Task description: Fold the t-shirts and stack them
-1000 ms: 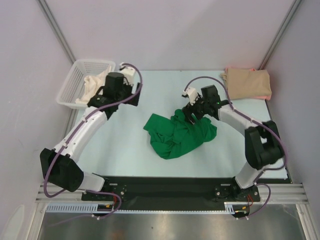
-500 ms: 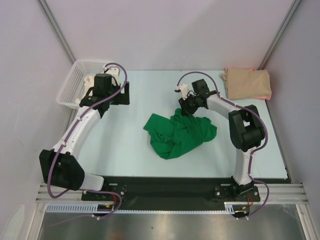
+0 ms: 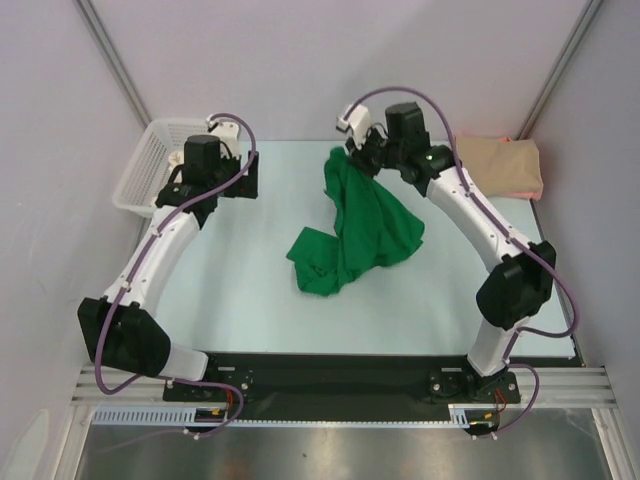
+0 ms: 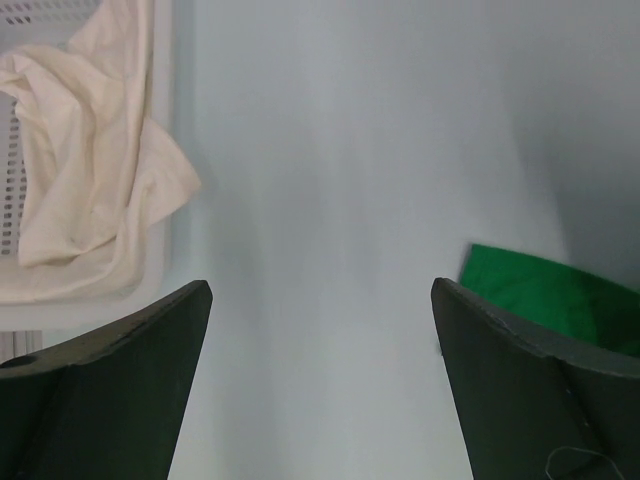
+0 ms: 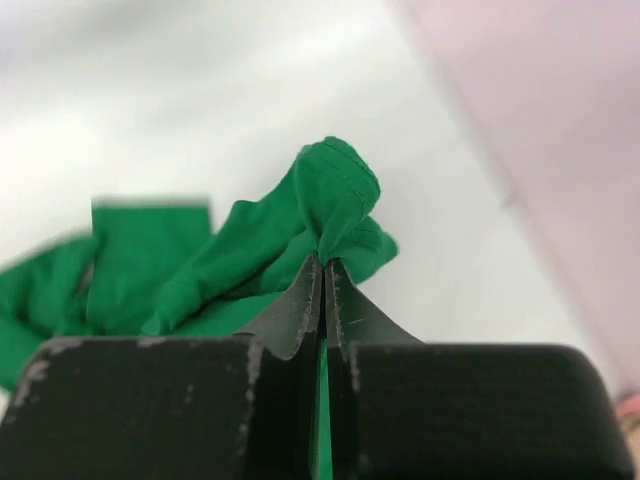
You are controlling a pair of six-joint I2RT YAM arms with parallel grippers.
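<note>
Right gripper (image 5: 322, 262): the jaws are pressed together on a hemmed fold of the green t-shirt (image 3: 365, 225), and a small knob of cloth pokes out just past the tips.
Green t-shirt: it hangs from the right jaws as a crumpled drape. Its lower part lies bunched on the table (image 3: 250, 260), below the jaws and toward the arm bases.
Left gripper (image 4: 320, 290): the jaws are spread wide with nothing between them, above bare table. A corner of green cloth lies just beyond the right finger.
Tan t-shirt (image 3: 500, 165): it lies folded on the table to the right of the right jaws, well apart from them.
Step in hand: this looks like raising the green t-shirt so it can be opened out flat for folding.
Doing it well: the pinch takes only a narrow fold, so a slow, steady pull would likely guard against slipping. The free left jaws could take a 2nd point along the hem, so the cloth spreads rather than twists.
Edges: the table's far edge and back wall sit close beyond the right jaws, so there is little room to carry the cloth farther that way. The white mesh basket (image 4: 163, 100), holding a cream cloth (image 4: 90, 150), sits just left of the left jaws.
Open room: a broad stretch of bare table lies between the 2 grippers and nearer the arm bases, and it seems wide enough to lay the shirt out.
</note>
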